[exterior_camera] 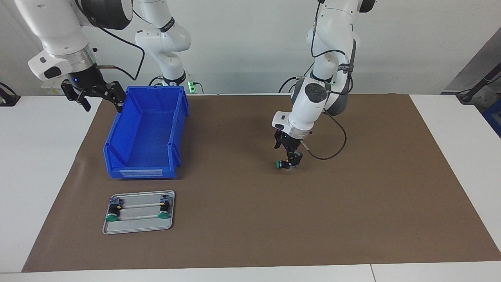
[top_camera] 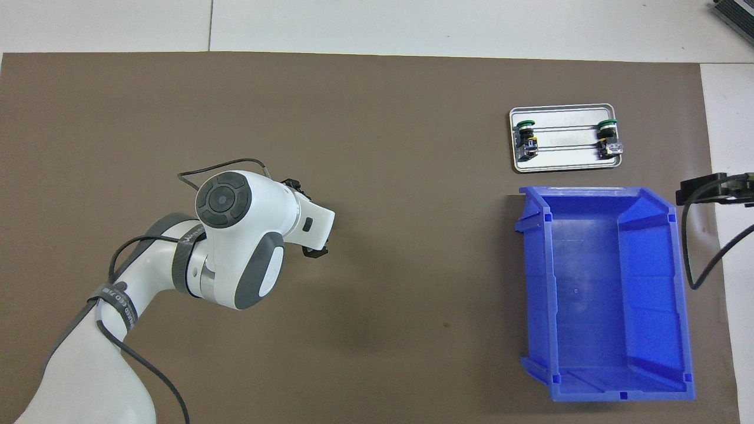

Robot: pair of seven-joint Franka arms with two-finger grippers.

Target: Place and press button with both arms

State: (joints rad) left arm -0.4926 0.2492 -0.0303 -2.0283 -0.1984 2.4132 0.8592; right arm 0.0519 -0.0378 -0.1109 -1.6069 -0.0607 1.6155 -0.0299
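Left gripper (exterior_camera: pixel 290 161) is what I watch in the facing view: its fingers are open at the button (exterior_camera: pixel 280 164), green cap sideways, seen against the brown mat (exterior_camera: pixel 242 219) mid-table; I cannot tell whether it touches down. I'd lower gently, then close the fingers on the button. Right gripper (exterior_camera: pixel 96 96) waits with fingers apart above the table beside the blue bin (exterior_camera: pixel 146 133). From overhead, the left arm (top_camera: pixel 247 235) hides the button; two more buttons (top_camera: pixel 565 136) lie on the tray (top_camera: pixel 562 166).
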